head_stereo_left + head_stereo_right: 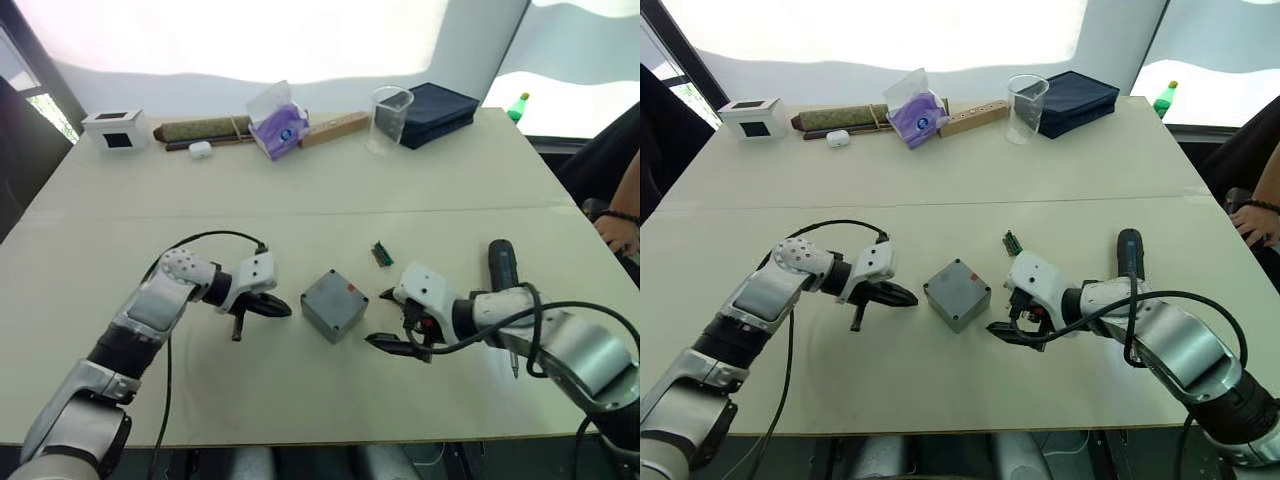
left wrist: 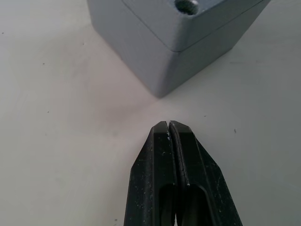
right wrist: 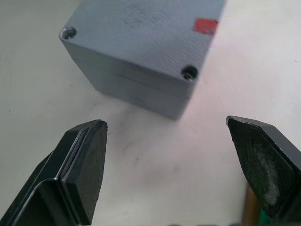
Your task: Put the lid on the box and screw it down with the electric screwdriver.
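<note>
While lidded, the box (image 1: 334,304) sits between left gripper (image 1: 283,307) and right gripper (image 1: 384,320).

Silver-grey arm shells, white wrist housings, black cables, matte-black two-fingered left pincer (image 1: 283,306)

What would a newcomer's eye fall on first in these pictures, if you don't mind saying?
Probably the grey box at the table's middle, its lid already on, with a red mark on top. The left gripper, shut, and the right gripper, open, flank it without touching. The electric screwdriver lies further right.
</note>
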Available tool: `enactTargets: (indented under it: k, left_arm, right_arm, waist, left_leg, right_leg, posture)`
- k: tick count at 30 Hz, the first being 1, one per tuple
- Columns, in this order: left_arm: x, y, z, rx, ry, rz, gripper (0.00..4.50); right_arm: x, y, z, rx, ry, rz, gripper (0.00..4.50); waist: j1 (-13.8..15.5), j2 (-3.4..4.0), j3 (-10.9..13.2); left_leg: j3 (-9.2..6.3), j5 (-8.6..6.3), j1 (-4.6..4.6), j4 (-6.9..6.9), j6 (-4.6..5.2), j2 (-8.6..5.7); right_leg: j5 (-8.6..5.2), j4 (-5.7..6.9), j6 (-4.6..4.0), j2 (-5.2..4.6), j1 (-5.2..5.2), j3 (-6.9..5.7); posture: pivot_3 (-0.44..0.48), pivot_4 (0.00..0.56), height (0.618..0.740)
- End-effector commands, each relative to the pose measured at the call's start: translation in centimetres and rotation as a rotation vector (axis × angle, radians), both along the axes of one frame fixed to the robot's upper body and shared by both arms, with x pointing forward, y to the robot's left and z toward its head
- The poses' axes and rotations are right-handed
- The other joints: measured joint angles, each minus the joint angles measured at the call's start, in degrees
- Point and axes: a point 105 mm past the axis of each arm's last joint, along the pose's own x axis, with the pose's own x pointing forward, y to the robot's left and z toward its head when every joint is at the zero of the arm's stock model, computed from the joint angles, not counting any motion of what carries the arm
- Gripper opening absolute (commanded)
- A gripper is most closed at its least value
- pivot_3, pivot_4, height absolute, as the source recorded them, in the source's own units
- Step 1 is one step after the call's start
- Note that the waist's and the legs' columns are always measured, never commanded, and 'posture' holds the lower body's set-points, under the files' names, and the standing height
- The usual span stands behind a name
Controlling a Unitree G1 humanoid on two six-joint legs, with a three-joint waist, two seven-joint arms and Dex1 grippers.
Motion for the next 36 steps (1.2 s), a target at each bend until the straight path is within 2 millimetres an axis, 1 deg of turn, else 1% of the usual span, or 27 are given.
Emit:
enactTargets:
  k: [1, 6, 9, 12, 18, 22, 27, 36]
  left_arm:
    - [-0.5, -0.7, -1.4, -0.021, 0.018, -0.001, 0.0]
    - [1.5, -1.6, -1.0, -0.097, -0.055, 0.064, 0.0]
    - [1.9, -1.7, -1.3, -0.085, -0.069, 0.054, 0.0]
    - [2.1, -2.7, -0.3, -0.124, -0.075, 0.048, 0.0]
    - [2.0, -4.3, 1.2, -0.157, -0.081, 0.026, 0.0]
    - [2.0, -4.9, 1.9, -0.166, -0.084, 0.026, 0.0]
    - [1.7, -4.8, 2.3, -0.154, -0.069, 0.02, 0.0]
    - [1.3, -4.3, 2.5, -0.129, -0.053, 0.02, 0.0]
  right_arm:
    - [-0.2, 1.3, 0.6, 0.027, -0.017, 0.064, 4.42]
    - [-1.5, 1.7, 0.2, 0.052, 0.031, 0.079, 4.42]
    - [-1.8, 1.6, 0.0, 0.055, 0.047, 0.065, 4.42]
    - [-2.1, 1.5, 0.1, 0.078, 0.059, 0.031, 4.42]
    - [-1.9, 1.4, 0.2, 0.095, 0.047, -0.041, 4.42]
    - [-1.8, 1.5, 0.1, 0.099, 0.048, -0.064, 4.42]
    - [-1.7, 1.4, 0.0, 0.096, 0.045, -0.077, 4.42]
    - [-0.8, 0.8, 0.1, 0.075, 0.013, -0.097, 4.42]
  waist:
    - [0.2, 0.0, 0.0]
    - [1.52, -0.01, -0.01]
    - [1.84, -0.02, -0.01]
    - [1.77, -0.02, -0.01]
    - [1.67, -0.02, 0.0]
    - [1.63, -0.03, 0.0]
    - [1.6, -0.03, 0.0]
    - [1.56, -0.03, 0.0]
  left_leg:
    - [-0.01, 0.0, 0.0, 0.01, 0.0, 0.0]
    - [0.0, -0.02, 0.0, 0.39, 0.03, 0.0]
    - [-0.01, -0.2, 0.0, 0.58, 0.35, 0.0]
    - [-0.01, -0.27, 0.02, 0.66, 0.48, 0.0]
    - [-0.04, -0.28, 0.01, 0.67, 0.48, 0.0]
    - [-0.05, -0.26, 0.01, 0.66, 0.45, 0.0]
    - [-0.04, -0.26, 0.01, 0.66, 0.46, 0.0]
    - [-0.05, -0.27, 0.01, 0.64, 0.47, 0.0]
  right_leg:
    - [0.0, 0.0, 0.0, 0.0, 0.02, -0.02]
    - [0.0, 0.0, 0.0, -0.04, 0.21, -0.06]
    - [0.0, 0.01, 0.01, -0.04, 0.36, -0.14]
    - [0.02, 0.02, 0.03, -0.04, 0.42, -0.14]
    - [0.03, 0.03, 0.06, -0.03, 0.43, -0.14]
    - [0.03, 0.03, 0.06, -0.02, 0.41, -0.14]
    - [0.03, 0.03, 0.06, -0.02, 0.4, -0.14]
    - [0.03, 0.03, 0.06, -0.02, 0.39, -0.14]
  posture:
    - [0.0, 0.15, 0.74]
    - [0.0, 0.15, 0.74]
    - [0.0, 0.15, 0.74]
    - [0.0, 0.15, 0.74]
    - [0.0, 0.15, 0.74]
    - [0.0, 0.15, 0.74]
    - [0.0, 0.15, 0.74]
    - [0.0, 0.15, 0.74]
